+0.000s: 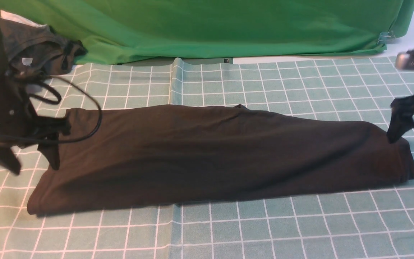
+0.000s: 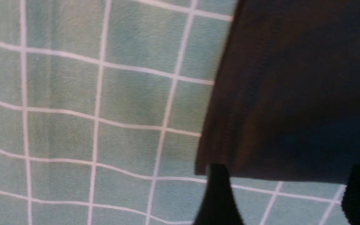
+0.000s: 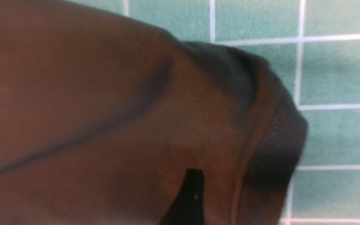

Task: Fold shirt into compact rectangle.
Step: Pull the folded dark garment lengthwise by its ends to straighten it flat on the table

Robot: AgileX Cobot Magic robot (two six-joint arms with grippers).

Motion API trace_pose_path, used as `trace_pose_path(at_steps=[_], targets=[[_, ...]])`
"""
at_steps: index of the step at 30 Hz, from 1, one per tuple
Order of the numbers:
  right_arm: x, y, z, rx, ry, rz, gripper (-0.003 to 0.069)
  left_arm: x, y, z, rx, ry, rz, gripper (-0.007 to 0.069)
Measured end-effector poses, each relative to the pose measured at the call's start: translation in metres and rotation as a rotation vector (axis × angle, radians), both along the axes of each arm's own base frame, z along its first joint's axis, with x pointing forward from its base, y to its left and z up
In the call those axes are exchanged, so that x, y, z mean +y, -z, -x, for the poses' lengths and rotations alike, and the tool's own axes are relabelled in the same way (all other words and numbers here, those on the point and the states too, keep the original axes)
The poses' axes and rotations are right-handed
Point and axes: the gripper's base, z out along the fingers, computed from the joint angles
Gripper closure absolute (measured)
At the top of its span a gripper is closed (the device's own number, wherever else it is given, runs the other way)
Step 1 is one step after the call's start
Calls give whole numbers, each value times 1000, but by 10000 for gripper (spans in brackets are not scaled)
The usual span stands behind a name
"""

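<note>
Front view only: whole shirt (image 1: 221, 154) lies as long folded band, left to right across middle of checked cloth (image 1: 264, 230); grey garment (image 1: 31, 46) far left. Right wrist view alone shows ribbed band at shirt's right end.

Left gripper (image 2: 289, 187): jaws apart, one finger at shirt's corner, nothing clamped.

Right gripper (image 3: 283, 193): jaws wide apart, one finger over shirt, other over cloth, nothing clamped.

The black shirt (image 1: 214, 154) lies flat on the surface (image 1: 264, 230), folded into one long band that runs alongside the green cloth (image 1: 210, 28), in front of it and not touching it. Its left end is wider, and the narrower right end shows what seems to be a ribbed edge.
</note>
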Motion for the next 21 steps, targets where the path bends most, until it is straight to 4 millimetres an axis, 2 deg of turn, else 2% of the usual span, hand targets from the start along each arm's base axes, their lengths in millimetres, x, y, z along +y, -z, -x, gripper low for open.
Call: trace_pose_path(at_steps=[2,3,4,6,7,10,11,14,17,18,19,21], targets=[[3,10,-2,27,-10,5,-33,-9,-20,7,-74,34,5,388],[7,15,-3,34,-26,14,-33,-16,-34,12,-129,64,9,498],[9,18,-5,32,-37,24,-33,-19,-43,16,-168,76,13,548],[17,22,-8,14,-56,47,-33,-27,-67,30,-277,97,36,599],[17,22,-8,12,-54,49,-33,-27,-68,31,-283,97,40,599],[28,28,-11,0,-65,72,-24,-33,-94,61,-400,119,69,614],[28,28,-11,1,-66,73,-23,-33,-93,62,-397,120,69,614],[30,42,-13,32,-66,77,13,-33,-102,92,-454,125,72,614],[30,50,-13,57,-60,73,39,-34,-103,108,-473,126,73,614],[30,50,-14,57,-57,73,72,-35,-102,123,-490,131,79,614],[31,50,-14,58,-57,70,90,-35,-102,128,-496,131,83,614],[33,51,-14,56,-75,63,202,-37,-101,143,-518,138,97,614]])
